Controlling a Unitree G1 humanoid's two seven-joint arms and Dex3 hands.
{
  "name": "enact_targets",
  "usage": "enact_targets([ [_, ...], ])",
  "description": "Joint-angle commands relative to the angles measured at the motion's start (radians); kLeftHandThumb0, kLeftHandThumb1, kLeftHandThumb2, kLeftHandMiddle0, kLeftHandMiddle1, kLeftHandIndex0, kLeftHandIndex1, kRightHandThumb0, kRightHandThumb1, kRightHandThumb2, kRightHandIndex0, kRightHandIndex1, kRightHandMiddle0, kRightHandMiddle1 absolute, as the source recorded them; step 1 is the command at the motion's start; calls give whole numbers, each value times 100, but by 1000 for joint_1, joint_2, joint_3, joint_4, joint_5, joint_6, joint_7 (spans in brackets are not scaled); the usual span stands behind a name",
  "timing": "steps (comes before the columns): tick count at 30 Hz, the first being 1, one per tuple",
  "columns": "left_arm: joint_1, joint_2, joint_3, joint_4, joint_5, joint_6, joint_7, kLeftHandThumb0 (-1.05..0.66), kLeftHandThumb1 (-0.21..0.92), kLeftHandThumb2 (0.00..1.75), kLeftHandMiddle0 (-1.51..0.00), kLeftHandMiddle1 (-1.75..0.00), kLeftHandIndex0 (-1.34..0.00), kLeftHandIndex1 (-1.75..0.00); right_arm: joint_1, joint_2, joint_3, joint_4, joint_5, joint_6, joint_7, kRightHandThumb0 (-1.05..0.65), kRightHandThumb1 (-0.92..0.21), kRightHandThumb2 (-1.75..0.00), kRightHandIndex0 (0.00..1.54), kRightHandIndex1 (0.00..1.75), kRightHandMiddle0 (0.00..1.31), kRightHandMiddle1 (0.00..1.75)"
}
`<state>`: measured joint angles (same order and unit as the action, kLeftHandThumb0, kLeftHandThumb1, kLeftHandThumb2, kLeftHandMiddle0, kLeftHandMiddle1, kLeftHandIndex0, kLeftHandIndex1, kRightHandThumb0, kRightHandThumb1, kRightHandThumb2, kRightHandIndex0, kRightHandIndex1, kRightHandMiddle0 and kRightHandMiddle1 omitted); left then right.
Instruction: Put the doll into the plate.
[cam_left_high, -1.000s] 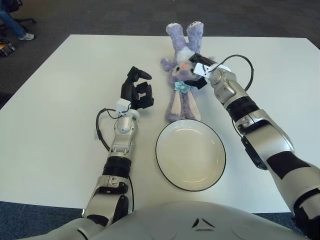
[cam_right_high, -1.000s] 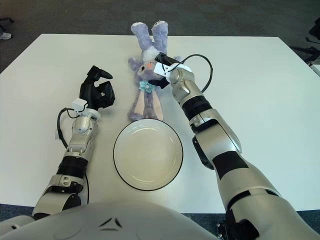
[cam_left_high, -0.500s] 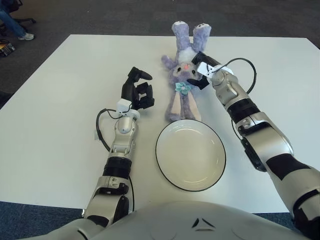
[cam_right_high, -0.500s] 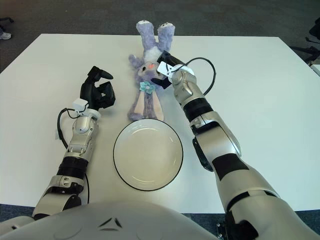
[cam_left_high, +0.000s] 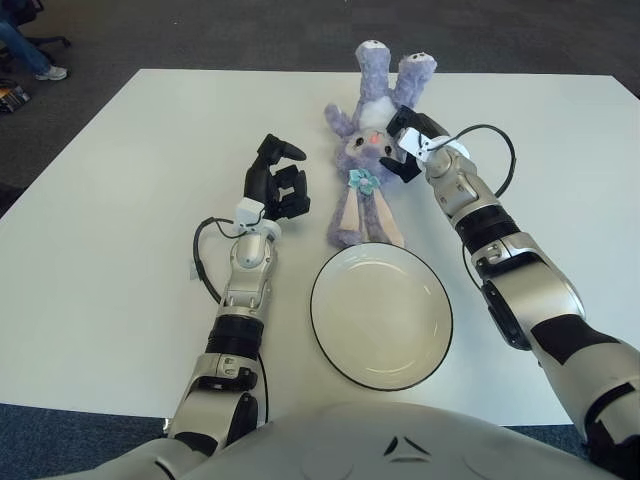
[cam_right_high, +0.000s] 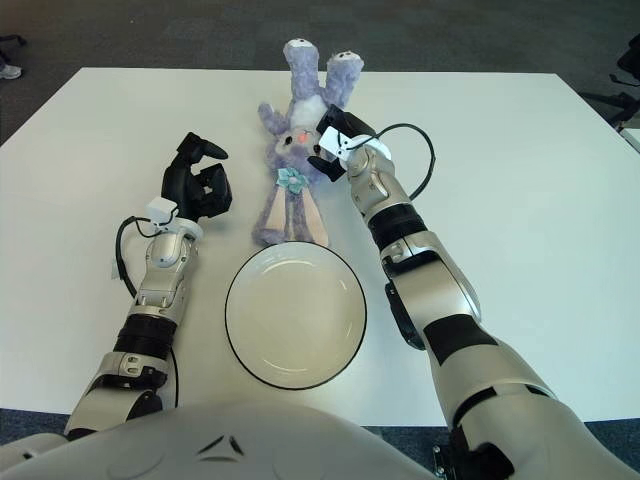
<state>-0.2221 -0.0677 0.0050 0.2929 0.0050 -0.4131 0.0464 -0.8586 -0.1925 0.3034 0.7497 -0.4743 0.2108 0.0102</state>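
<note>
Setting: white table (cam_left_high: 120, 200) on grey carpet; at the far left edge we see a seated person's leg (cam_left_high: 25, 45) and a chair base, well apart from our work.
Doll: the purple rabbit doll (cam_left_high: 365, 165) lies on its back on the table, feet away from us, ears just beside the far rim of the plate. It is not in the plate yet.
Plate: the white, dark-rimmed plate (cam_left_high: 440, 300) sits close in front of us, between our two arms, with nothing in it.
Right hand: our right hand (cam_left_high: 405, 145) is at the doll's head and right shoulder, dark fingers curled into the plush, gripping it. We judge the hold sits high on the body so the doll can be pulled ears-first toward the plate.
Left hand: our left hand (cam_left_high: 275, 185) shows just left of the doll, raised, fingers loosely curled on nothing, idle.
In the way: nothing lies between doll and plate; only the right wrist's black cable (cam_left_high: 495, 150) loops near the doll.
Risk: we think the limp legs may drape over the rim.
</note>
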Motion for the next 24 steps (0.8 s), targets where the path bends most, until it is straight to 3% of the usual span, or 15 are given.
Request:
enact_targets([
  [1, 108, -14, -3, 55, 2, 2, 7, -42, 53, 105, -113, -175, -45, -175, 32, 7, -12, 12, 22, 10, 12, 0, -5, -151, 87, 144, 65, 175],
  [10, 107, -12, -3, 59, 0, -5, 3, -42, 53, 105, -113, -175, -45, -175, 63, -17, -32, -28, 29, 13, 3, 0, -1, -156, 92, 144, 67, 175],
  [16, 111, -13, -6, 53, 0, -3, 2, -42, 53, 106, -113, -175, -45, -175, 97, -40, -36, -71, 8, 19, -30, 0, -5, -151, 91, 144, 63, 172],
  [24, 112, -12, -8, 52, 0, -9, 1, -41, 53, 105, -113, -175, -45, -175, 250, -137, -57, -400, -48, 139, 16, 0, -9, -145, 91, 140, 61, 170],
])
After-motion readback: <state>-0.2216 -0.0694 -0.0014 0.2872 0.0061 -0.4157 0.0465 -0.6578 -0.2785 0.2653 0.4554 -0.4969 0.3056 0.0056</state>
